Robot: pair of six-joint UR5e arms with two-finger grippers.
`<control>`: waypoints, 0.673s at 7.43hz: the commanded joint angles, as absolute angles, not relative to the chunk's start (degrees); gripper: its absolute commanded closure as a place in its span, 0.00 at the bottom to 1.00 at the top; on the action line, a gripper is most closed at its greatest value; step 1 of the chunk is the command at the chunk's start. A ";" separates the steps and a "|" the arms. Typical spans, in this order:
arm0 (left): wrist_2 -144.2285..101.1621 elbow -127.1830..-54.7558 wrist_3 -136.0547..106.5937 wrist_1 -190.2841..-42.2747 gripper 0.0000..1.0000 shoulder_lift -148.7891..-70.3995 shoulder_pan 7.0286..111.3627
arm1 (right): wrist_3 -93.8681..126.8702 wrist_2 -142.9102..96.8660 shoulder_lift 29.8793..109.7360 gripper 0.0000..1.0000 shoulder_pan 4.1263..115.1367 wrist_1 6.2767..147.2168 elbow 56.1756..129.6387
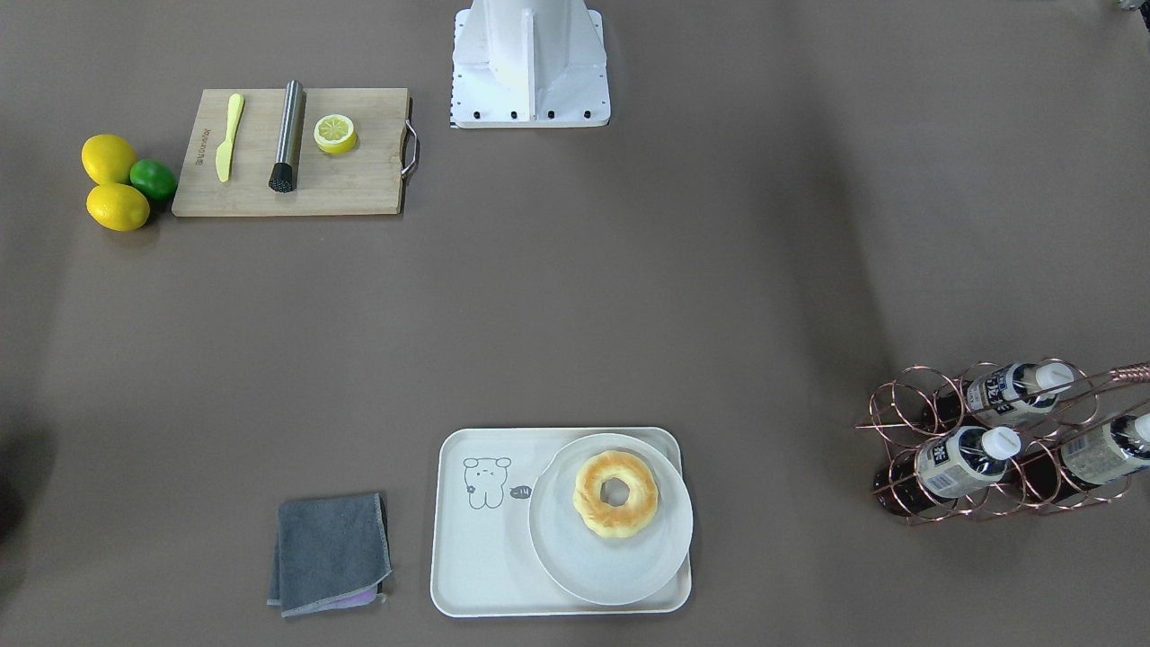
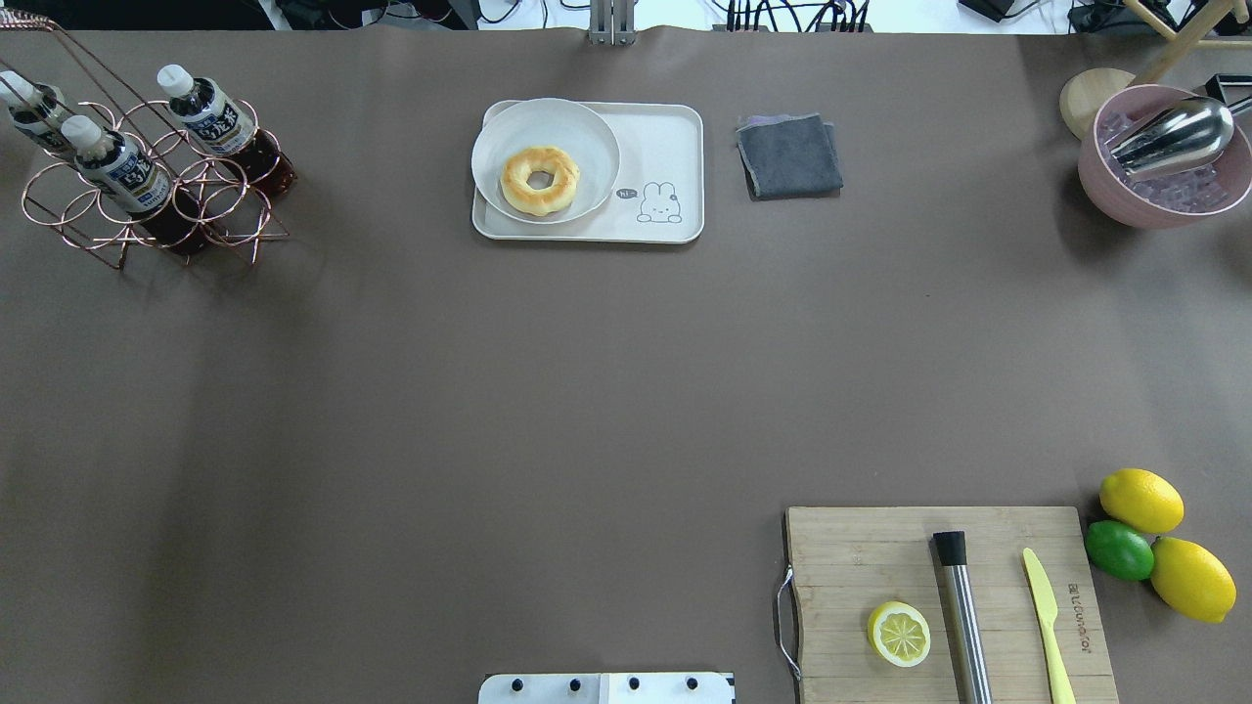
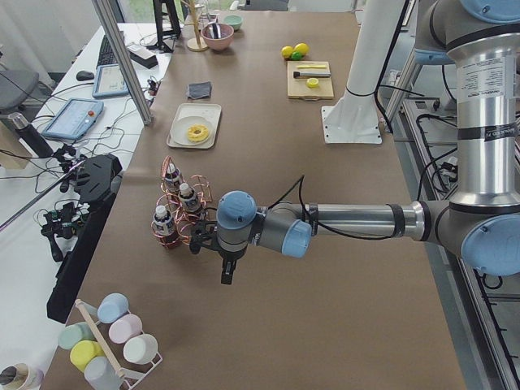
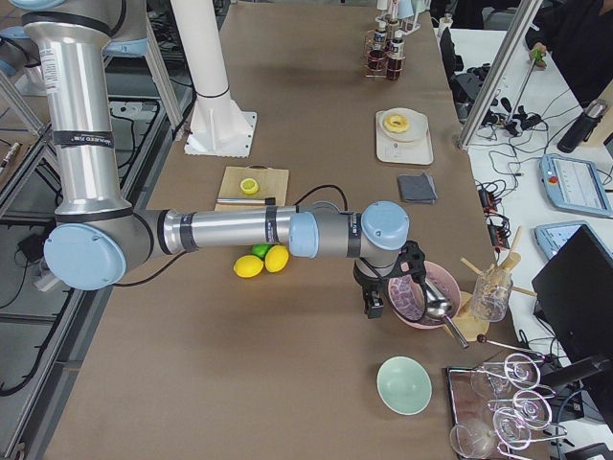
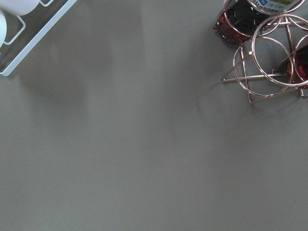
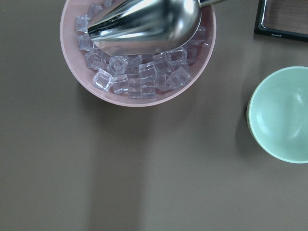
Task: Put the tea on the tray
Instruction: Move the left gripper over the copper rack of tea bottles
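On the tabletop (image 2: 587, 391), far left, the tea (image 2: 210, 117) stands in a wire rack (image 2: 59, 210), well apart from the tray (image 2: 675, 137). The left claw (image 3: 227, 278) hangs beside the rack, the right claw (image 4: 371, 309) by the ice bowl (image 2: 1125, 200). I cannot tell whether either is open.

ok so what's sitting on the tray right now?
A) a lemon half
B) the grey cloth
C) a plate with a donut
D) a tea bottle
C: the plate holding the donut rests on the tray, while all three tea bottles stand in the wire rack.
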State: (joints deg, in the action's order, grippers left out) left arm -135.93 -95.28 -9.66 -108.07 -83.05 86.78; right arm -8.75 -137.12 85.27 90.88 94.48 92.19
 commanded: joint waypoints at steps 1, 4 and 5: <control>-135.70 -95.45 -9.49 -108.19 0.03 -82.88 86.84 | -8.79 -137.02 85.34 0.00 90.88 94.48 92.37; -135.88 -95.19 -9.58 -108.11 0.03 -83.32 86.84 | -8.61 -137.02 85.60 0.00 90.88 94.48 92.55; -135.88 -95.27 -9.58 -108.11 0.03 -83.32 86.84 | -8.61 -136.93 85.61 0.00 90.88 94.48 92.55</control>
